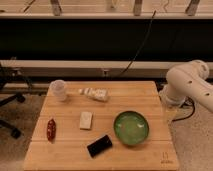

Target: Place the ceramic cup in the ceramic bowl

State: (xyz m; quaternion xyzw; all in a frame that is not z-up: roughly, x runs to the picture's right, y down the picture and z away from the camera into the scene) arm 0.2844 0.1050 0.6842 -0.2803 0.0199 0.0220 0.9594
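The wooden table (pixel 135 92) takes most of the view, and all the objects lie spread on it with free space between them, so each one can be reached alone. The white robot arm (pixel 192 82) bends in from the right side and points down beside the right edge of the table. In my judgement this is a waiting pose, because it is not over any object.

The green ceramic bowl (pixel 131 128) stands upright in the front right part of the table with nothing inside, so it is ready to receive something. The gripper (pixel 171 114) hangs at the end of the arm, just off the table edge and near the bowl. It holds nothing that I can see, and whether it is open or closed I cannot tell.

The ceramic cup (pixel 59 90) stands upright at the back left corner, well apart from the bowl and from the gripper. The task seems not yet started, and the arm must cross the table to take it.

A small bottle (pixel 95 93) lies on its side just right of the cup. Of a black object (pixel 99 145), a white block (pixel 86 120) and a red object (pixel 51 129), only the block lies roughly between cup and bowl and may stand in the path.
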